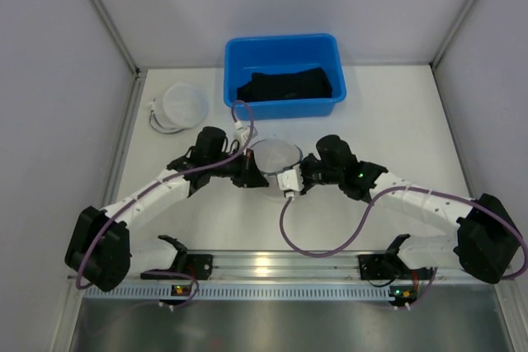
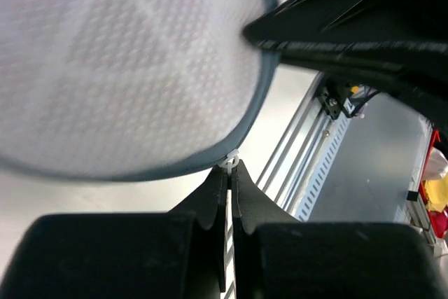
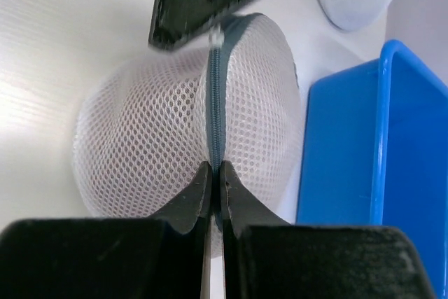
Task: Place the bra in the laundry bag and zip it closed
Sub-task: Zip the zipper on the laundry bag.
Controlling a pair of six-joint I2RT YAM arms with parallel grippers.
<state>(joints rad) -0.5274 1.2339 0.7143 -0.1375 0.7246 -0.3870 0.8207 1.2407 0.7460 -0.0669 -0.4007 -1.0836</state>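
Left tool (image 2: 229,176) pinches the tiny zipper pull (image 2: 229,162) and right tool (image 3: 215,180) pinches the zipper seam (image 3: 215,103) of the mesh laundry bag (image 3: 140,138), so an off-line tug could slip either grip.

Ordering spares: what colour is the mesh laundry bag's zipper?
It's a grey-blue zipper on the round white mesh laundry bag; clearest in the right wrist view.

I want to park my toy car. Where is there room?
Bare table lies right of the blue bin, and in front, just behind the rail. The middle is crowded: left gripper and right gripper both pinch the laundry bag. Another mesh bag sits back left.
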